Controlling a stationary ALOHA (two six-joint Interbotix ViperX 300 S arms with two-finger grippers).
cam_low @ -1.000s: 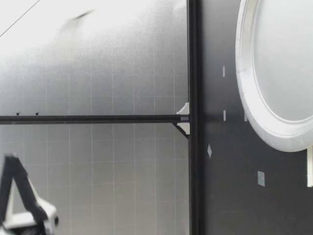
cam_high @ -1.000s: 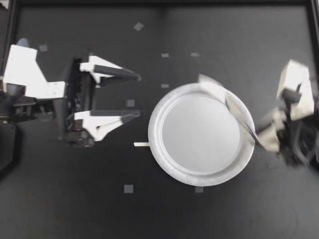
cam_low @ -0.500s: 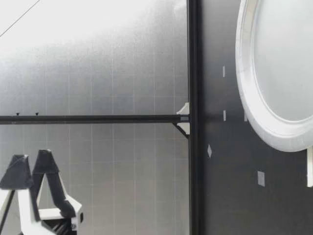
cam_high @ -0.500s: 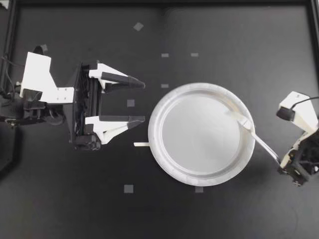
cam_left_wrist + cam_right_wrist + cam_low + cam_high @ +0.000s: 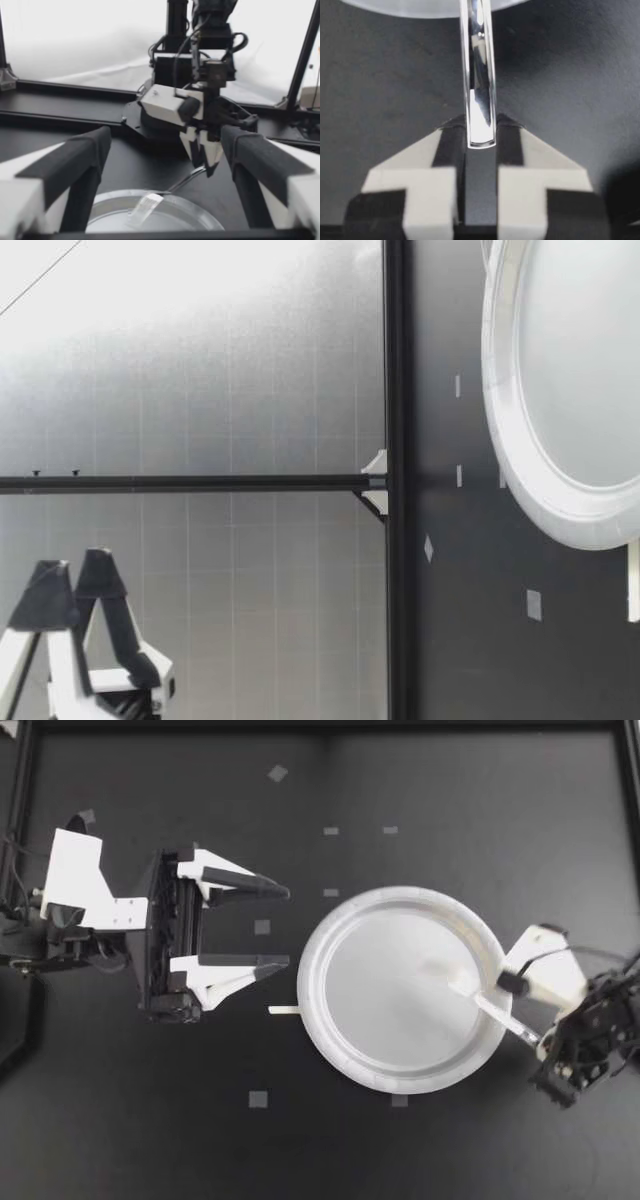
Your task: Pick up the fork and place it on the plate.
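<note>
The white paper plate lies in the middle of the black table. My right gripper, just off the plate's right rim, is shut on the handle of the shiny fork. The fork slants down over the plate, head toward its centre. In the right wrist view the fork handle is pinched between the pads, pointing at the plate. My left gripper hangs open and empty left of the plate. The left wrist view shows the right gripper, the fork and the plate ahead.
A small white strip lies by the plate's left rim, and small tape squares dot the table. A black frame rail runs along the far edge. In the low view the plate and a raised open gripper show.
My right gripper swung the fork from the plate's far right rim down and inward, so its head now lies nearer the centre. The left gripper shifted slightly toward the plate, then held still, open.
</note>
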